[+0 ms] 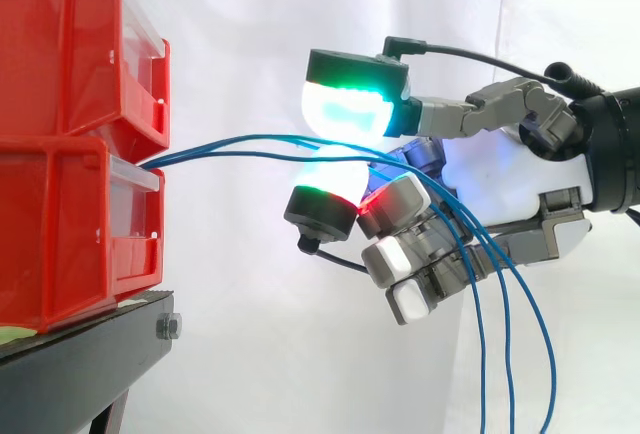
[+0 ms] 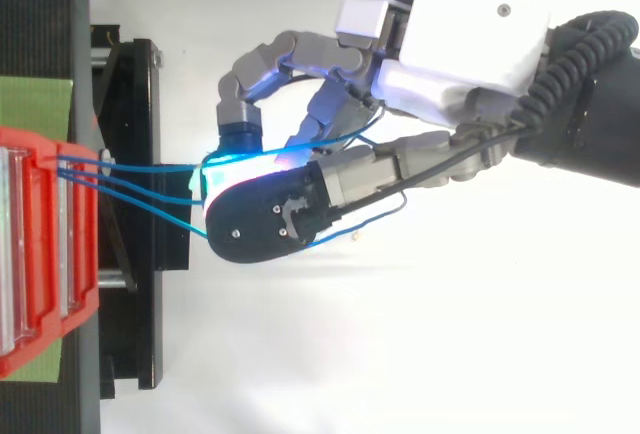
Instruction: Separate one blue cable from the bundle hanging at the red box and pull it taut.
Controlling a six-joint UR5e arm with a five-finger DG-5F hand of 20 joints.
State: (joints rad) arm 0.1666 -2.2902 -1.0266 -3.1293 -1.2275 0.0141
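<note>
Three thin blue cables (image 1: pixel 230 141) leave the gap between the two stacked red bins (image 1: pixel 60 244) and run right into my hand (image 1: pixel 490 174). They pass between an upper pad (image 1: pixel 350 104) glowing green and white and a lower pad (image 1: pixel 330 189) glowing cyan, which close on them. Past the pads the cables drape over my curled lower fingers (image 1: pixel 405 259) and hang down at the right. In the top view one cable (image 2: pixel 150 167) reaches the pinch, and two lower strands slip under the thumb (image 2: pixel 265 219). The stretch from bin to hand arches slightly.
The red bins (image 2: pixel 40 254) sit on a black stand (image 1: pixel 80 364) at the left, with a green mat (image 2: pixel 35 104) under them. A white curtain hangs behind. Open space lies below and to the right of the hand.
</note>
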